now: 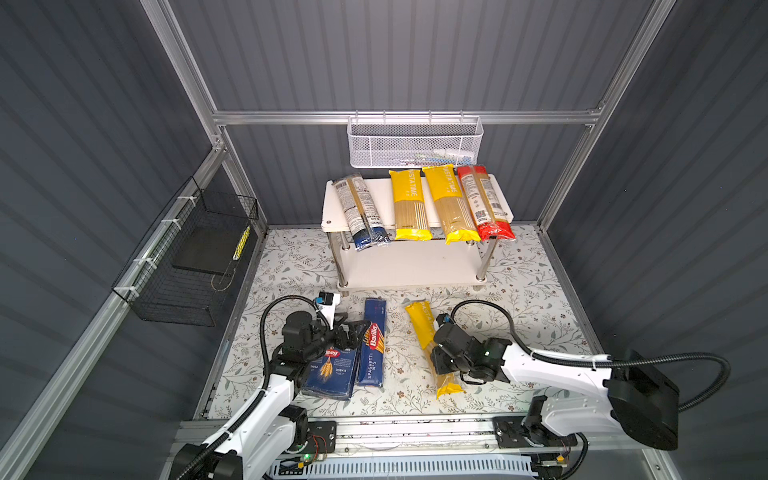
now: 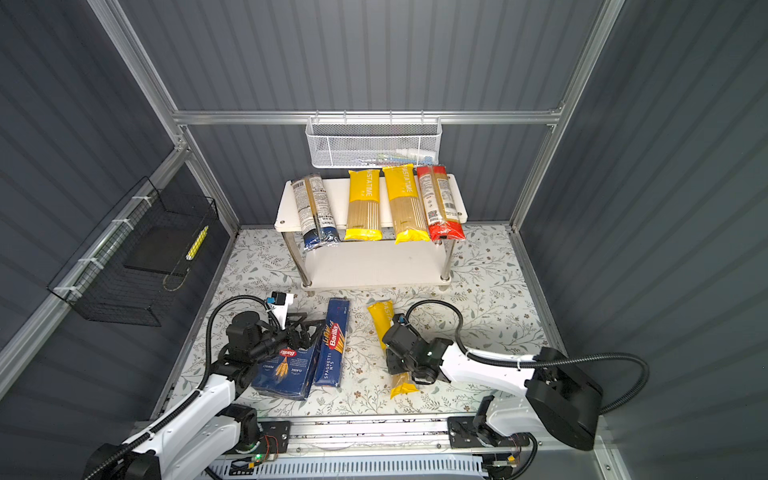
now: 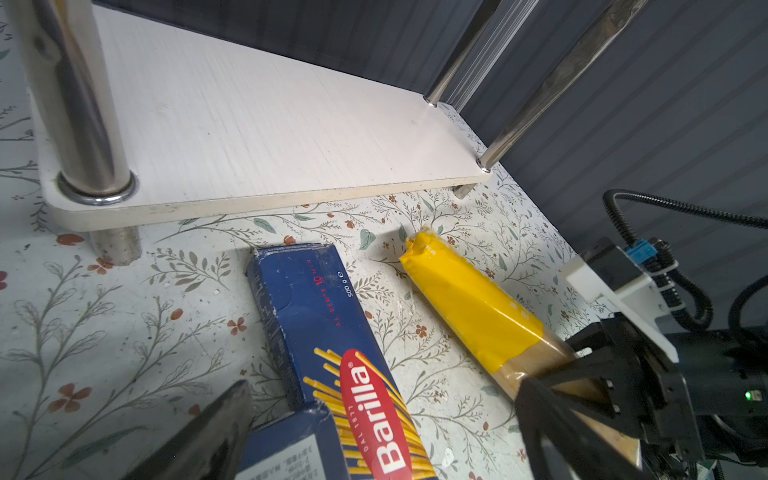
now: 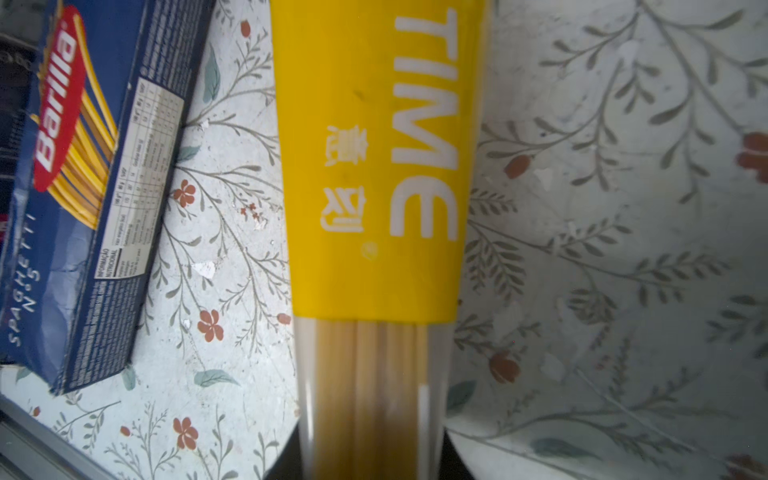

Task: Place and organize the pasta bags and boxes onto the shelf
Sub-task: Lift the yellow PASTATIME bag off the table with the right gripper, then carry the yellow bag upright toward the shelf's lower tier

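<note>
- Upper centre of both top views: shelf (image 1: 384, 199), top board carrying four bags side by side, left to right navy bag (image 1: 361, 212), yellow bag (image 1: 409, 203), second yellow bag (image 1: 451, 205), red bag (image 1: 484, 203), near ends hanging over the front edge
- Just above, on the back rail: white basket (image 1: 415, 143) with small items inside, too faint to name
- Left edge of frame: black basket (image 1: 187, 270) holding a dark slab (image 1: 208, 249) and a yellow strip (image 1: 242, 243)
- Lower centre, on the floral mat (image 1: 519, 270): wide box (image 1: 332, 374) just beside narrow box (image 1: 372, 345); third yellow bag (image 1: 422, 324) further right, apart
- Right gripper (image 1: 441, 365) clamped on third yellow bag at its clear middle
- Left gripper (image 1: 353, 334) spread wide over the far end of wide box, gripping nothing
- Only in top views: both baskets, the loaded top board
- Only in left wrist view: lower board (image 3: 270, 124) and posts (image 3: 83, 104) close up, "10 min" print on narrow box
- Only in right wrist view: "TIME" lettering, single strands, nutrition table on narrow box's side
</note>
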Action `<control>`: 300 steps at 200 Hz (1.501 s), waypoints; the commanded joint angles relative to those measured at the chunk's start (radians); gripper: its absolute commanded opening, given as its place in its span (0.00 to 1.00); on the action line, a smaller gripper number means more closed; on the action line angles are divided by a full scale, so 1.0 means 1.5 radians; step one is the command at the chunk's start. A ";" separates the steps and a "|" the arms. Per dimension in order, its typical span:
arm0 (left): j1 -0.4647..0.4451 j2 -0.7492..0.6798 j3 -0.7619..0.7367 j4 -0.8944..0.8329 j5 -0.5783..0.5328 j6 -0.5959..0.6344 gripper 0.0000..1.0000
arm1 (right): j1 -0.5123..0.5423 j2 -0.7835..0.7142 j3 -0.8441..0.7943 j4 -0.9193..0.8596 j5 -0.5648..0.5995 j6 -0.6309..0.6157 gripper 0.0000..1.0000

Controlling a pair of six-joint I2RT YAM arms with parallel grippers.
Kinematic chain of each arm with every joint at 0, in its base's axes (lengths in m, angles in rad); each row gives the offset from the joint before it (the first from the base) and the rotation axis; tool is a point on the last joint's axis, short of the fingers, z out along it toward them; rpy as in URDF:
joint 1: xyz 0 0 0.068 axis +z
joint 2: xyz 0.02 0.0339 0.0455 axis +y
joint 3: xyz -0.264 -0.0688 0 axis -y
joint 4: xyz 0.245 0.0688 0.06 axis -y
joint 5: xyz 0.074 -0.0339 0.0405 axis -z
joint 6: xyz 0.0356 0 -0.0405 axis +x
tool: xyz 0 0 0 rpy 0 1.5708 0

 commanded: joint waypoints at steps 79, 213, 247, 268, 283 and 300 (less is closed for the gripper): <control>-0.006 -0.006 0.004 -0.004 -0.003 0.016 1.00 | -0.114 -0.193 0.041 -0.072 0.014 -0.072 0.20; -0.006 -0.005 0.005 -0.005 -0.002 0.015 1.00 | -0.265 -0.130 0.162 -0.104 -0.036 -0.165 0.21; -0.006 -0.007 0.005 -0.005 -0.002 0.016 1.00 | -0.289 -0.104 0.196 -0.104 -0.028 -0.181 0.21; -0.006 -0.006 0.005 -0.005 -0.002 0.016 1.00 | -0.299 -0.068 0.219 -0.105 -0.024 -0.188 0.22; -0.006 -0.005 0.006 -0.005 -0.002 0.016 1.00 | -0.307 -0.047 0.235 -0.104 -0.024 -0.191 0.22; -0.006 -0.006 0.004 -0.006 -0.003 0.016 1.00 | -0.317 -0.026 0.251 -0.078 -0.028 -0.192 0.22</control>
